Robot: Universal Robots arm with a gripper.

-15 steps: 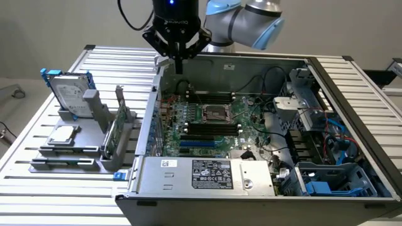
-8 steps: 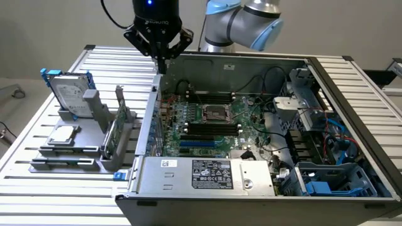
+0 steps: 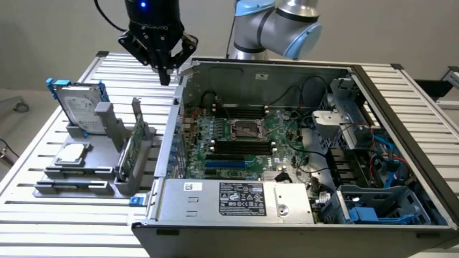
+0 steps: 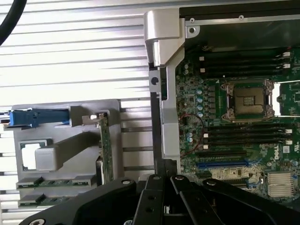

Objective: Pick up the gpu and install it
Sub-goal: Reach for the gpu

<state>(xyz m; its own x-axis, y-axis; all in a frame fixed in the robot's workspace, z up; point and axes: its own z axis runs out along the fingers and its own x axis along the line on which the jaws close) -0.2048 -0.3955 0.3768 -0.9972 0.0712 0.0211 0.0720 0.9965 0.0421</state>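
Observation:
The gpu (image 3: 134,146) stands on its long edge in a slot of the grey holder (image 3: 107,188), its green board facing the exterior view's right. In the wrist view the gpu (image 4: 106,146) is a thin green strip seen edge-on. My gripper (image 3: 165,79) hangs above the table beside the back corner of the open computer case (image 3: 237,207), well behind the gpu and higher than it. Its fingers are shut, tips together, with nothing between them. In the wrist view the gripper (image 4: 164,168) points at the case wall's edge.
A hard drive in a blue frame (image 3: 77,105) stands at the holder's back. A small silver processor chip (image 3: 72,153) lies flat on the holder. Inside the case lie the motherboard (image 3: 240,142), a blue expansion slot (image 3: 222,160) and a power supply (image 3: 240,200).

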